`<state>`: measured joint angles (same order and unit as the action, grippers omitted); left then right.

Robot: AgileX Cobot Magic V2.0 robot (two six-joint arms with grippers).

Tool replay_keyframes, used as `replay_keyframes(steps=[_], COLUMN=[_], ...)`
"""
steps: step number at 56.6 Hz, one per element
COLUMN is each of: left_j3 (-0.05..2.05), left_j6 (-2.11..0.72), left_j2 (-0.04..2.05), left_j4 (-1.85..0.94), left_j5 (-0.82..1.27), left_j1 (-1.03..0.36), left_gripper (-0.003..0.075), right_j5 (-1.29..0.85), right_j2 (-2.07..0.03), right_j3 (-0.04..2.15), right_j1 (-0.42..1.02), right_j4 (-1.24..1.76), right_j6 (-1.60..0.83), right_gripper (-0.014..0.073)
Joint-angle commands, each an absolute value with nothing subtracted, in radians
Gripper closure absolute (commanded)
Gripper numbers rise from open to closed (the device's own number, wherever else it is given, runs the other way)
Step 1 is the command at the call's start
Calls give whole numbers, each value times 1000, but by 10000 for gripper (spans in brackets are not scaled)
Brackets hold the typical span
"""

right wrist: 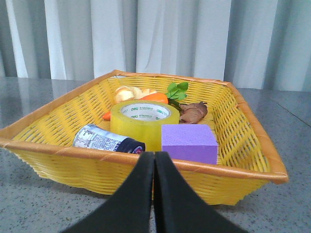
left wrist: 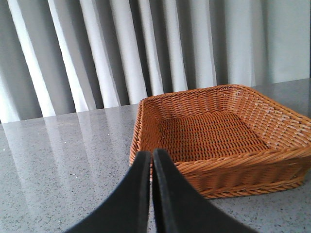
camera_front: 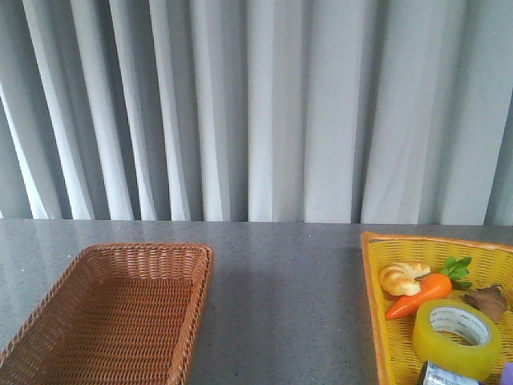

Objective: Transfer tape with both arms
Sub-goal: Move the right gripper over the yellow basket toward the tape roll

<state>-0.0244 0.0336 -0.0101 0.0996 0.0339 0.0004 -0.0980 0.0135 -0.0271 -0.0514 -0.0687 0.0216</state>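
On the grey counter (camera_front: 288, 281) two baskets are set well apart: a brown wicker basket (camera_front: 48, 321) at the left and a yellow basket (camera_front: 373, 297) at the right. Inside the yellow basket the tape (camera_front: 457, 337) is laid flat, its white core facing up. A carrot (camera_front: 417, 295) is seen just behind it, with a croissant (camera_front: 401, 277) beside the carrot and a brown lump (camera_front: 486, 301) further right. A silver-grey can (right wrist: 107, 141) is laid on its side next to the tape, and a purple block (right wrist: 188, 141) is placed just beside the tape on the other side. Nothing is seen inside the brown basket.

Neither arm is caught by the front view. The left end effector (left wrist: 151, 158) is clenched on nothing, held near the rim of the brown basket. The right end effector (right wrist: 154, 158) is likewise clenched and empty, held close before the near wall of the yellow basket, apart from the tape.
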Motion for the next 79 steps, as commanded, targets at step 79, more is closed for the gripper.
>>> replay_keyframes(steps=[79], left_j3=[88], left_j6=[206], left_j2=[-25], left_j4=[27], left_j5=[-246], left_j1=[-2], left_gripper=[725], right_j5=[405], right_j2=[7], right_j3=[104], right_j1=[-51], right_j4=[-87], right_j6=[152], right_gripper=[601])
